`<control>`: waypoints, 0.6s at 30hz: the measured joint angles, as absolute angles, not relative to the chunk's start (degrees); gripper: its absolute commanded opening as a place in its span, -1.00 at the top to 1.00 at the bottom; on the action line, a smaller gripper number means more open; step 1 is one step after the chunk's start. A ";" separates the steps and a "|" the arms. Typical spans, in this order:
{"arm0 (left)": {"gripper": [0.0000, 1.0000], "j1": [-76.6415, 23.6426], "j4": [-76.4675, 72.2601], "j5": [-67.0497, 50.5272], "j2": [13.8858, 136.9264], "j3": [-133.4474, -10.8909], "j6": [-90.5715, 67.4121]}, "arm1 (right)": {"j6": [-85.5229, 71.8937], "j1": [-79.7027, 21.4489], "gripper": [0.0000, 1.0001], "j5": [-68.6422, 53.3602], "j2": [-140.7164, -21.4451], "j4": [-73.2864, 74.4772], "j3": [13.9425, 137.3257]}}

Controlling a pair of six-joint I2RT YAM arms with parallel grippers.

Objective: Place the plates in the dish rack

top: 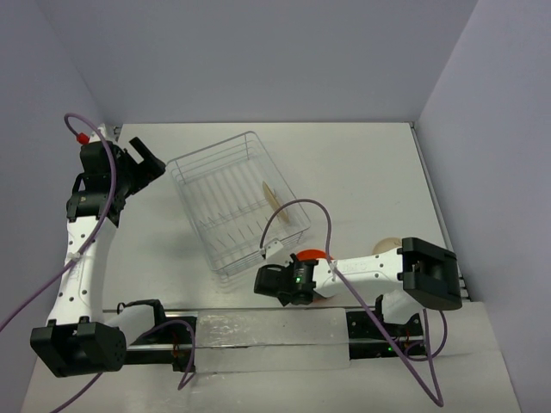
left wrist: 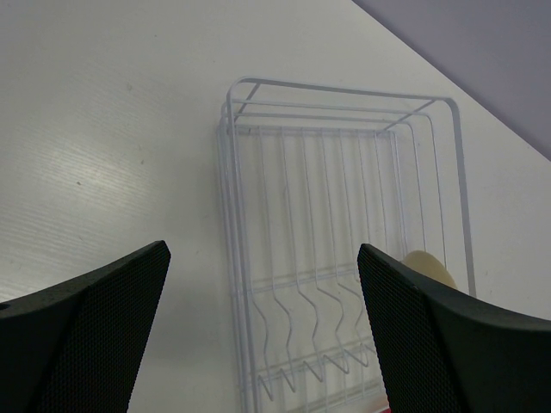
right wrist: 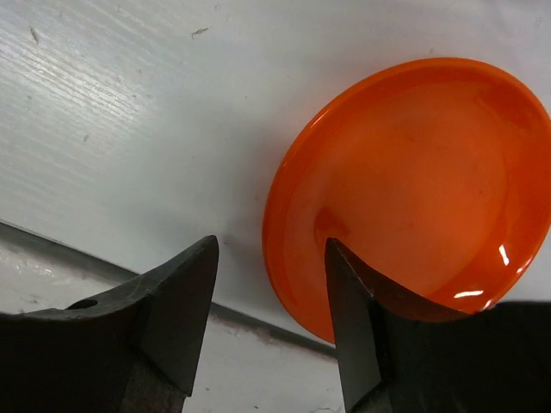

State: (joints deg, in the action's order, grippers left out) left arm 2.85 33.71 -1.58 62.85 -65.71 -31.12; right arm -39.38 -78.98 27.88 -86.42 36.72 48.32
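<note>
orange plate [right wrist: 413, 189]: glossy, smooth, bright glints | dish rack [left wrist: 344, 89]: thin wire, white-coated, slight sheen | counter [right wrist: 129, 103]: white, matt, fine linear grain | L gripper [left wrist: 263, 249] jaws: black, matt, grid-textured | R gripper [right wrist: 271, 243] jaws: dark, smooth, matt

First plate [top: 270, 194] sits in dish rack [top: 219, 194], second plate [top: 312, 253] before it, third plate [top: 389, 243] rightward
</note>
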 measured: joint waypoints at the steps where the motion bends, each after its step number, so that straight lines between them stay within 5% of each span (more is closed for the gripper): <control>1: -0.99 2.85 33.67 -1.92 62.85 -65.71 -31.06 | -39.63 -78.98 -0.14 27.90 -86.82 36.52 48.23; 8: -0.99 2.01 32.23 -7.92 61.16 -65.53 -30.42 | -41.57 -78.98 0.36 27.82 -88.66 34.35 47.27; 12: -0.99 -1.25 30.42 -8.75 57.06 -64.25 -29.59 | -42.93 -78.98 0.45 27.97 -88.82 34.00 46.58; 16: -0.99 -2.77 29.61 -8.80 50.57 -61.63 -29.48 | -43.78 -78.98 0.90 28.55 -88.78 33.77 46.46; 18: -0.99 -2.93 27.89 -8.22 46.95 -59.79 -29.45 | -43.93 -78.98 0.90 29.23 -88.64 33.71 46.47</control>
